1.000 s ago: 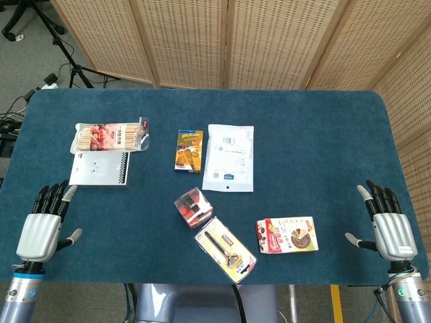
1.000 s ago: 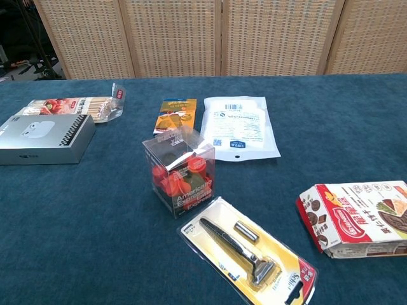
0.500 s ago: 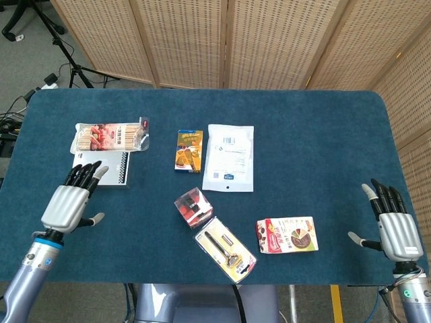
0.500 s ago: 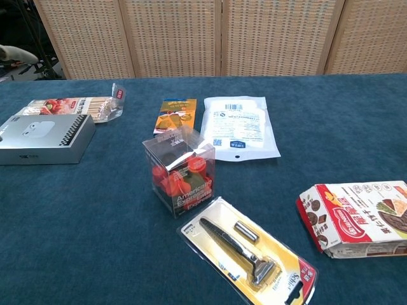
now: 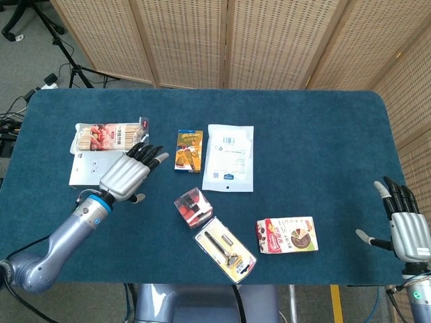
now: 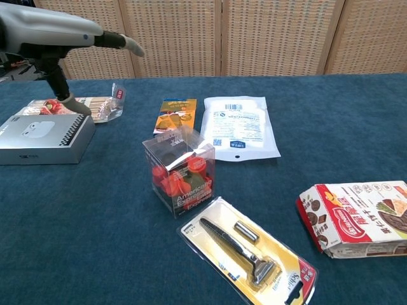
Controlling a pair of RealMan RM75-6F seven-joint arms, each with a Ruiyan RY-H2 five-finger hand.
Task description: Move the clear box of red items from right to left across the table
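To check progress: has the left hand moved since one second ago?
Yes. In the head view the left hand has travelled from the table's near-left edge toward the centre, now over the grey box, short of the clear box.

The clear box [image 6: 181,170] of red items is standing upright, lid closed, near mid-desk, its corner facing the chest camera.

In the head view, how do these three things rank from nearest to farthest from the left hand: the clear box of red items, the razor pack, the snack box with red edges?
Ranked from the left hand:
1. Clear box of red items, to the hand's right, near the table's middle.
2. Razor pack, just beyond the clear box, toward the front edge.
3. Snack box, farther right still.
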